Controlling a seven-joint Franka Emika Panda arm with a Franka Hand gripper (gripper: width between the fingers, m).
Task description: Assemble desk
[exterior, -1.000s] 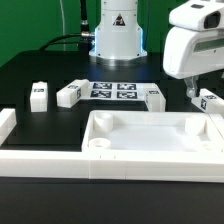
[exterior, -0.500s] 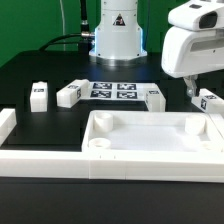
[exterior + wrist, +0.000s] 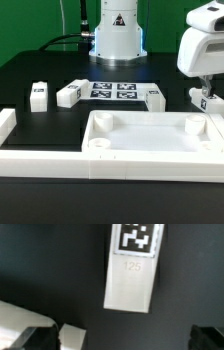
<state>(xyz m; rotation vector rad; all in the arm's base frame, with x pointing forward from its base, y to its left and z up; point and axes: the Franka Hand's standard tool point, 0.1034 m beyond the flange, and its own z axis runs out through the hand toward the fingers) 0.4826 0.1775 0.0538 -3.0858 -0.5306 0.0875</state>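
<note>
Exterior view's left: far-left leg (image 3: 38,95) on dark worktop (image 3: 40,65), second leg (image 3: 70,94) near it. Then marker board (image 3: 112,90), third leg (image 3: 154,98). Tabletop (image 3: 150,147) nearer camera, rim up. Far right: end effector (image 3: 205,88) wide open, empty, above fourth leg (image 3: 197,99).

I read a black bench (image 3: 30,70) carrying everything. The white tabletop (image 3: 100,120) lies at the front, rim up, with a long white border rail (image 3: 40,162) just in front of it. Four small legs lie behind, apart from each other: left leg (image 3: 38,95), second leg (image 3: 68,95) beside the marker board (image 3: 113,90), third leg (image 3: 153,98) at the board's other side, fourth leg (image 3: 197,97) at the exterior view's right. The wrist view shows one tagged leg (image 3: 132,274) flat on the dark surface.
</note>
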